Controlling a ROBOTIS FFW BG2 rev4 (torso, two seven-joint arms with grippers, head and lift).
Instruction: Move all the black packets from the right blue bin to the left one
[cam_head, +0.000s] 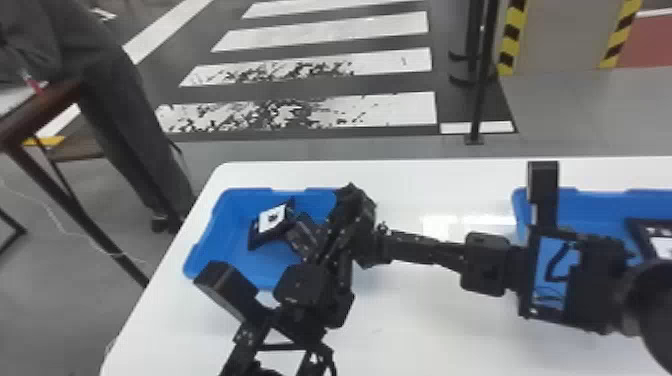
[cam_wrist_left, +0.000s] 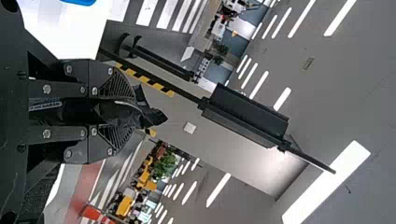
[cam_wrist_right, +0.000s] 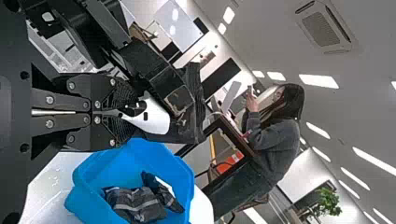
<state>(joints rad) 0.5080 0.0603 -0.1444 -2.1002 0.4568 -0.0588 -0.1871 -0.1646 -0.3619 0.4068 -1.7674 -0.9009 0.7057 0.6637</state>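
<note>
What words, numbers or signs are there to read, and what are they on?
None that I can read.
White label on the black packet at the left blue bin: too blurred.
Pale label at the right blue bin: too blurred.

The left blue bin holds crumpled black packets, one white-labelled and tilted; a labelled packet lies in the right blue bin. Another, labelled packet is gripped above.
</note>
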